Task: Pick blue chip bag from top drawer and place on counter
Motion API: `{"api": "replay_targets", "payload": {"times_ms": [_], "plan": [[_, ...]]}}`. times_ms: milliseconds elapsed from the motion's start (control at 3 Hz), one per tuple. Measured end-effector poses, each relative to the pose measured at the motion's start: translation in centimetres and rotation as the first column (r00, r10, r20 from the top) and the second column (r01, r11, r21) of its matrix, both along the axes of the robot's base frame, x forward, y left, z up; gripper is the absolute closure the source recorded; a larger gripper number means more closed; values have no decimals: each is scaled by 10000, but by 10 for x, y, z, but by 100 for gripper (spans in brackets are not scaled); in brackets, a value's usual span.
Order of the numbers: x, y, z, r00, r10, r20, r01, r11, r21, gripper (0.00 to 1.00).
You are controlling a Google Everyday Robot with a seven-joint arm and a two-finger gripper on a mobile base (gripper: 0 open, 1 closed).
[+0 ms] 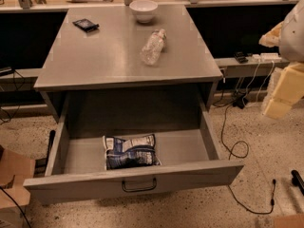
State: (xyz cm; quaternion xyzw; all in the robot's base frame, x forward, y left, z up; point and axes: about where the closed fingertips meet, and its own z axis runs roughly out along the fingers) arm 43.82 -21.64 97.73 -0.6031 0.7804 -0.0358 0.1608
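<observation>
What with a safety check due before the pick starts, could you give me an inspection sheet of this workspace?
Surface: counter, flat grey metal; the chip bag is not on it yet.
Job's things: blue chip bag lies flat inside the top drawer, which is pulled open.
Clutter: white bowl, clear bottle on its side and black packet, all on the counter.
Grippers: gripper at the right edge, beside the cabinet, apart from the bag.
Cables: black cable looped on the floor right of the drawer; white leads below a power strip.
Surroundings: speckled floor, cardboard box lower left, cluttered shelf behind.
</observation>
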Motion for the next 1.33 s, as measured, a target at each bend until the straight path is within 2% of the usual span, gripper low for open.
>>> {"api": "replay_targets", "payload": {"times_ms": [333, 667, 1000, 1333], "plan": [[0, 0, 0, 10000, -1, 0, 1, 10000, 2, 0], [12, 16, -18, 9994, -313, -170, 325, 9969, 720, 0], [24, 33, -38, 9970, -631, -447, 687, 9880, 1384, 0], [38, 51, -79, 9858, -1140, -1236, 1409, 9612, 2371, 0]]}}
